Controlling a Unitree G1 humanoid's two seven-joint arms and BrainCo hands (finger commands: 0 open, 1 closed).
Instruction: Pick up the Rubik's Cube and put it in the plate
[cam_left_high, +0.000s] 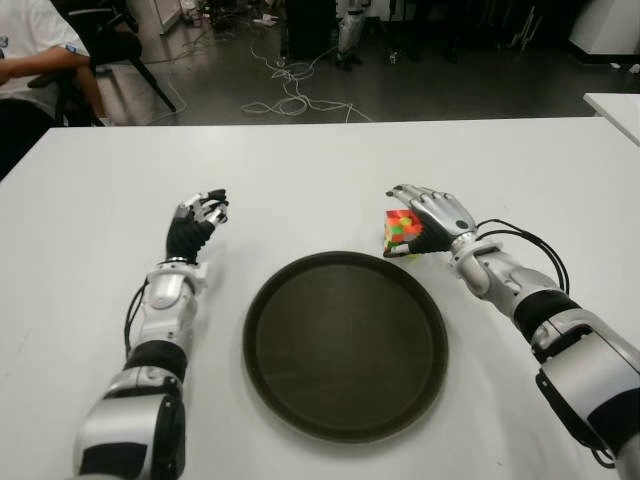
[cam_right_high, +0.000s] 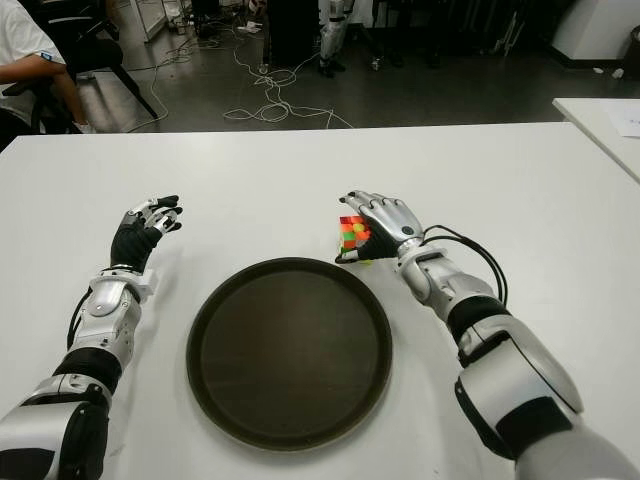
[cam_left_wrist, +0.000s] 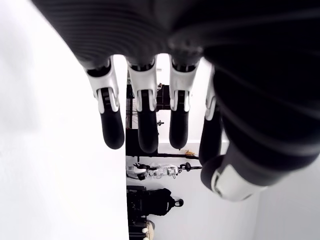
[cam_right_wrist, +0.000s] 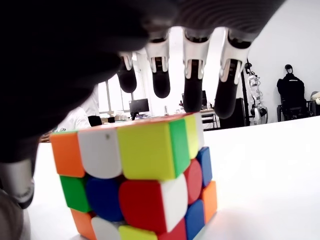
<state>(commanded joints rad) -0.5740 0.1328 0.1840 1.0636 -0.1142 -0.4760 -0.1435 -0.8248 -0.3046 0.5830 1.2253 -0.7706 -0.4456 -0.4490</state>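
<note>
1. Eye views: the Rubik's Cube (cam_left_high: 401, 233) sits on the white table (cam_left_high: 320, 170), just beyond the dark round plate (cam_left_high: 346, 344), under the right hand (cam_left_high: 432, 213).
2. Right wrist view: fingers (cam_right_wrist: 193, 85) extend above the cube, unclenched.
3. Left hand (cam_left_high: 197, 222), left of the plate, hangs loose, holding nothing.

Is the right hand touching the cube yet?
Cannot tell. In the right wrist view the fingers hang over the cube with background visible between, but the thumb side is dark. In the eye views the right hand overlaps it.
</note>
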